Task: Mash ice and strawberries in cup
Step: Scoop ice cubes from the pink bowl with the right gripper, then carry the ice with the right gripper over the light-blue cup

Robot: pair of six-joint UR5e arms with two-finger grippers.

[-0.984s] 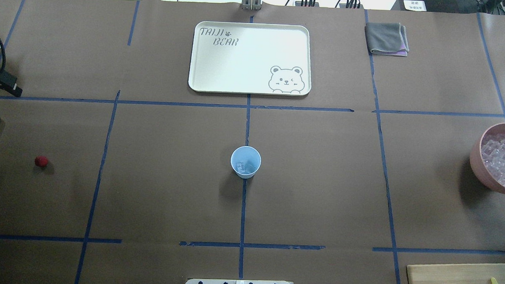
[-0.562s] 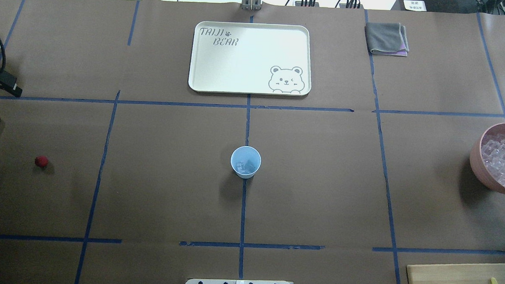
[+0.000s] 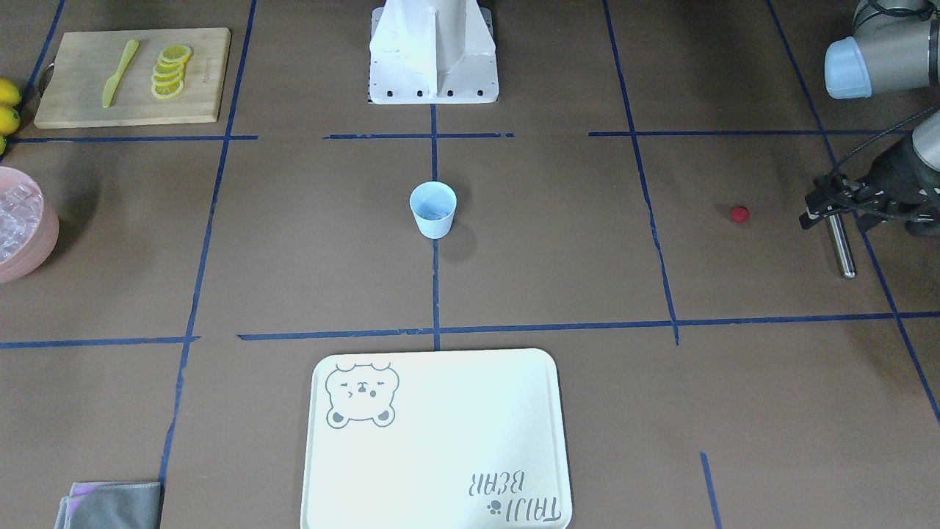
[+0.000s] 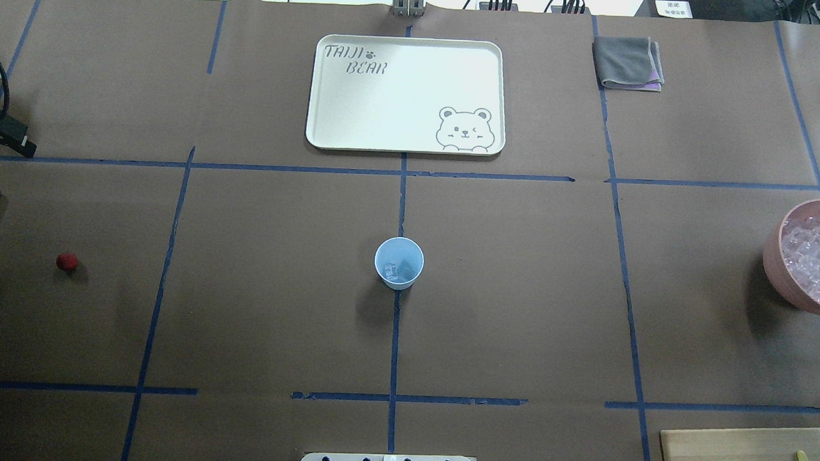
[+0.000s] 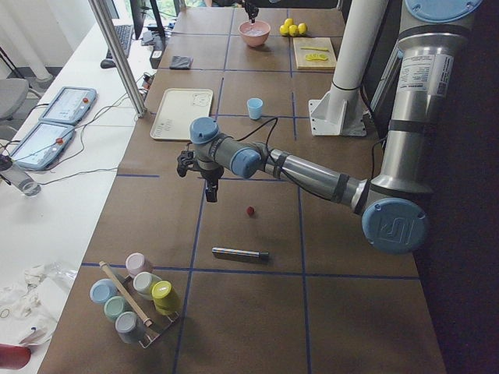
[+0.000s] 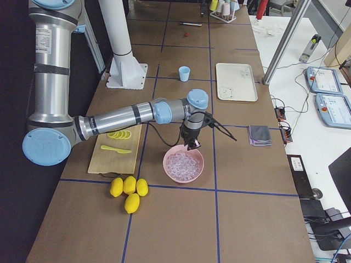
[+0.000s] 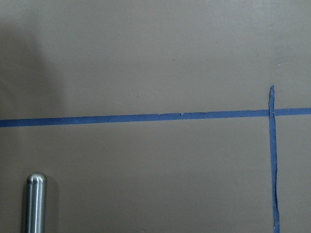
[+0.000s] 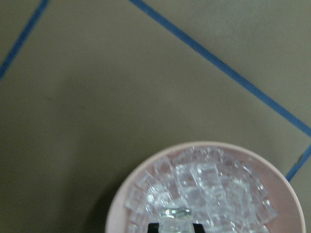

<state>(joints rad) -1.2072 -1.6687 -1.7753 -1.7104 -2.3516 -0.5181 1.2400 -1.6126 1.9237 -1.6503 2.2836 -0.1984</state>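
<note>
Brown table point(image 4: 517, 295), blue tape point(image 4: 394, 339) grid

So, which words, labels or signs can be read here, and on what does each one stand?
"TAIJI BEAR", with a paw mark: on the tray.
White sign beyond the table's far edge: too small to read.
Label on the left arm: too small to read.
Label on the right arm: too small to read.

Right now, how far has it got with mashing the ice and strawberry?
Done: some ice already sits in the cup. In hand: the right gripper, over the pink bowl, seems to grip another ice cube. Left: the strawberry lies far from the cup, the metal rod lies unheld, and no mashing shows yet.
</note>
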